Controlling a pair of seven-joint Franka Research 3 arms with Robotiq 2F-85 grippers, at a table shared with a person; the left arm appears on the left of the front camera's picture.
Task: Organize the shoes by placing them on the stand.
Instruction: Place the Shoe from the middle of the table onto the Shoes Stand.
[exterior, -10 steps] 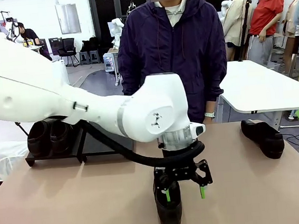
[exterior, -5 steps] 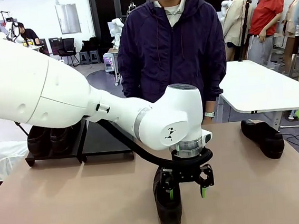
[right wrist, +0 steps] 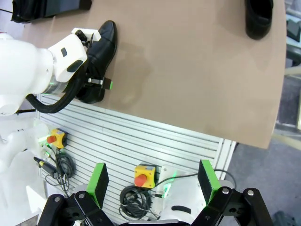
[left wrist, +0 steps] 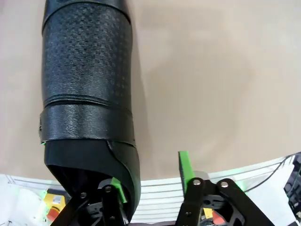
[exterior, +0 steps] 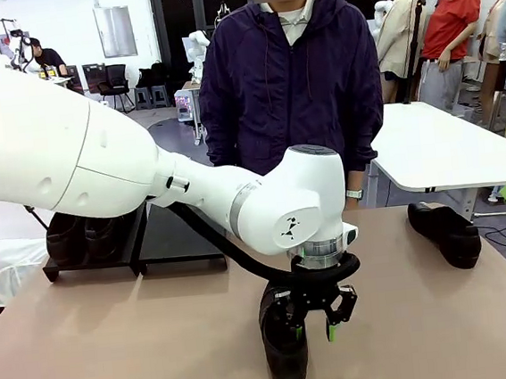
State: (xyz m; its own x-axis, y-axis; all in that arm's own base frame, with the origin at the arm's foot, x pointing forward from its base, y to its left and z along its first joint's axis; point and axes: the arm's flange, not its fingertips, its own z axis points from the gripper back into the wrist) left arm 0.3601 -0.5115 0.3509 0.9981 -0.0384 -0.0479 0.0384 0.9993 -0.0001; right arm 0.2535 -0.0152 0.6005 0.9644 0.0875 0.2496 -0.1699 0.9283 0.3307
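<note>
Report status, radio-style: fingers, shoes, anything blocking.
Left fingers astride near shoe wall, unclamped. Right fingers open, beside table. Two shoes on stand; another shoe far right.

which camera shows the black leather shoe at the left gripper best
The left wrist view: the black textured leather slip-on shoe is close up there, its opening's side wall between the left gripper's green-padded fingers. The front view hides part of it behind that gripper; the right wrist view shows it small, far off.
</note>
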